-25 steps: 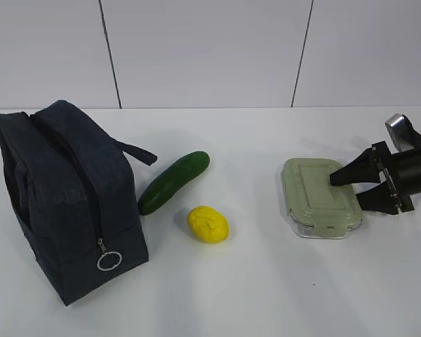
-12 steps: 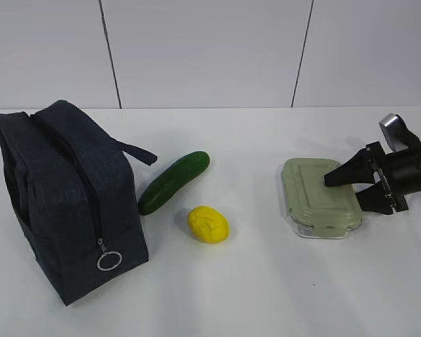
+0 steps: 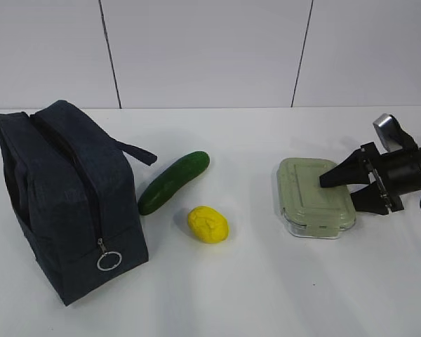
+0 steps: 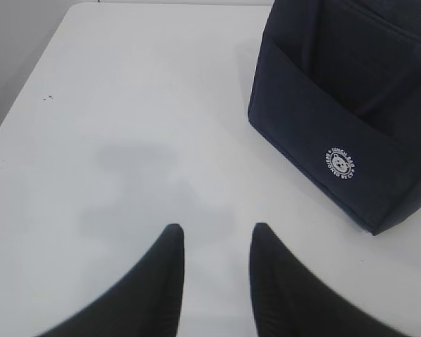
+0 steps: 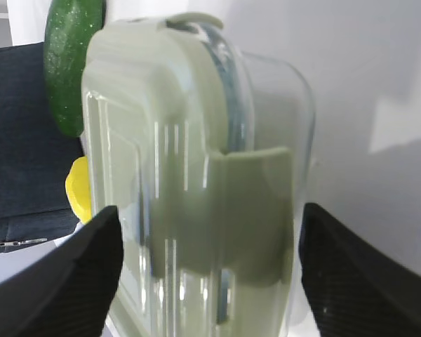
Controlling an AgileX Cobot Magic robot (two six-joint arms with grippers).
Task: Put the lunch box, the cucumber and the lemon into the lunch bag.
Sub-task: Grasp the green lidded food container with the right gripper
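Two claws here, but only the right one matters for now. The right claw sits low at the right end of the lunch box, spread wide with one finger over the lid and the other low at that end. From the wrist view there's a gap on both sides, so it straddles the box without gripping it. The box lies flat on the counter, lid up, long axis running roughly front to back, and the claw is reaching across its height, which looks to me like the easy way to squeeze it.

The left claw is part open, empty, hovering over bare counter beside the bag. The bag stands at the far left, well apart from the box. Cucumber and lemon lie between them, so the box has to travel left past both.
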